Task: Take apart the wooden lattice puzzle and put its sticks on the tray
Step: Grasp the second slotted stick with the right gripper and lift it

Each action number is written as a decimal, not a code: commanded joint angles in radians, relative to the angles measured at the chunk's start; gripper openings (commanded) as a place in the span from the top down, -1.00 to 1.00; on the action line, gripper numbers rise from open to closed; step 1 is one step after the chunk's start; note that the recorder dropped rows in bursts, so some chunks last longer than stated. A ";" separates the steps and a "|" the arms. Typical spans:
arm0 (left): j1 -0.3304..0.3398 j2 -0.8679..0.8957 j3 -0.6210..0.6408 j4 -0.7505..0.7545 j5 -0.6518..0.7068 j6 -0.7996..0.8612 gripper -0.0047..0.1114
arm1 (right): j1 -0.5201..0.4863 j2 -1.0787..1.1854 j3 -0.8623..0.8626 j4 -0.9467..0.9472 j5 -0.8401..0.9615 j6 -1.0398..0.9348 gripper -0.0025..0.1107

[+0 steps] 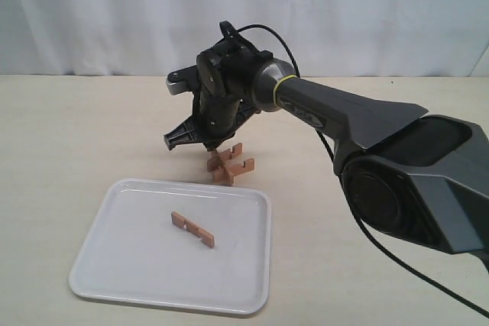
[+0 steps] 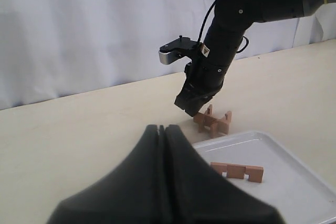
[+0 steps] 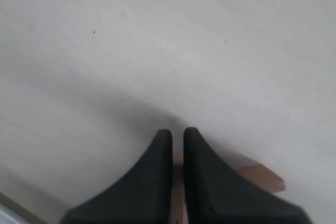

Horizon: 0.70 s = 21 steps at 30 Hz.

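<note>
The wooden lattice puzzle (image 1: 229, 164) stands on the table just beyond the far edge of the white tray (image 1: 107, 265); three slats are still crossed in it. One stick (image 1: 192, 229) lies flat in the middle of the tray. My right gripper (image 1: 216, 145) points down onto the puzzle's left side. In the right wrist view its fingers (image 3: 157, 182) are nearly together, with a strip of reddish wood (image 3: 262, 177) between and behind them. My left gripper (image 2: 161, 127) is shut and holds nothing; it hangs short of the tray (image 2: 294, 182), facing the puzzle (image 2: 213, 120).
The right arm's large grey body (image 1: 412, 181) reaches in from the right over the table. A white curtain (image 1: 244, 5) closes off the back. Bare beige tabletop (image 1: 76, 135) lies left of the puzzle and tray.
</note>
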 commanded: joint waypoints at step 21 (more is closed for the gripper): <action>-0.003 0.000 0.001 -0.005 -0.007 -0.005 0.92 | 0.011 -0.095 -0.229 0.285 0.214 -0.300 0.88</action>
